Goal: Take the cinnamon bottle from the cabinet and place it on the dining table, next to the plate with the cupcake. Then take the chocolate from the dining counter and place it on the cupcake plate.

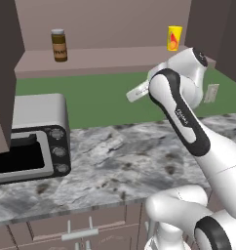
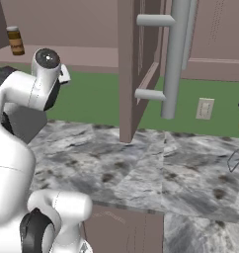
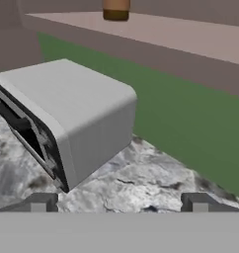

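From the left base view, the bottle (image 1: 59,45) stands upright on the cabinet (image 1: 110,56) shelf, toward its left end, with a yellow container (image 1: 174,38) well apart from it at the right end of the same shelf. Below the shelf runs a green wall, and under that a marble counter (image 1: 120,161) carries a grey oven (image 1: 34,136) at its left. The arm (image 1: 181,114) rises from the lower right and bends toward the shelf; its hand seems to end in a pale part near the middle of the picture, but the pincer itself is hard to make out there. From the right base view, the bottle (image 2: 15,40) sits at the upper left on the shelf, just above the arm's (image 2: 27,94) white elbow, and an open cabinet door (image 2: 129,69) with a long grey handle (image 2: 173,54) stands over the counter (image 2: 156,168). An outlet (image 2: 205,108) is set in the green wall. In the hand view, the pincer (image 3: 119,203) is spread wide with nothing between its fingertips (image 3: 40,202), above the counter (image 3: 136,185). The oven (image 3: 72,118) lies close ahead at left, and the base of the bottle (image 3: 116,10) shows at the top edge, on the shelf, well away from the pincer.
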### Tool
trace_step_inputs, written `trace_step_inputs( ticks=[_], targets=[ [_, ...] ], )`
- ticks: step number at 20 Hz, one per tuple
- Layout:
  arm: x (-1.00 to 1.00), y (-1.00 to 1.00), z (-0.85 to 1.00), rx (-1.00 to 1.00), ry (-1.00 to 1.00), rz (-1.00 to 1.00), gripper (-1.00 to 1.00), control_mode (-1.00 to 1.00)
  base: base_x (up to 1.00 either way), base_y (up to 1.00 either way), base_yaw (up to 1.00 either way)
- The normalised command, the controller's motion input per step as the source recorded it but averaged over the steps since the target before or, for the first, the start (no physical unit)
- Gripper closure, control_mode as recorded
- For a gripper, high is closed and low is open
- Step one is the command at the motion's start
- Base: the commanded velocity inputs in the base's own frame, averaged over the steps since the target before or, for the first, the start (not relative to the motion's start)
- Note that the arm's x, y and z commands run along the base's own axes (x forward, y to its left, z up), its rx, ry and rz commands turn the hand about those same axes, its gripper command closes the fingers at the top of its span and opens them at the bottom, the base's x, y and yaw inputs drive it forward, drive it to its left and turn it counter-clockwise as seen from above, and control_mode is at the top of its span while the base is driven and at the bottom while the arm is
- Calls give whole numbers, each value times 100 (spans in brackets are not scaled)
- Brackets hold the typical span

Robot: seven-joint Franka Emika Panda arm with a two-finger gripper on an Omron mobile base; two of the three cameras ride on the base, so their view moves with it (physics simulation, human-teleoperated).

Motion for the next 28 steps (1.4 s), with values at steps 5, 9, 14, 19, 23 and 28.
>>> trace_step_inputs(
  ticks=[5, 9, 14, 19, 23, 28],
  targets=[
    [15, 44, 55, 10, -5, 3, -100, -100, 0, 0, 0],
    [19, 48, 45, 0, -8, 0, -100, -100, 0, 0, 0],
    [17, 51, 37, 0, -3, 0, -100, -100, 0, 0, 0],
    [27, 41, 42, 0, 5, -2, -100, -100, 0, 0, 0],
    [21, 23, 26, 4, 9, -1, -100, -100, 0, 0, 0],
    [15, 22, -2, 0, -4, -4, -100, -100, 0, 0, 0]
  ],
)
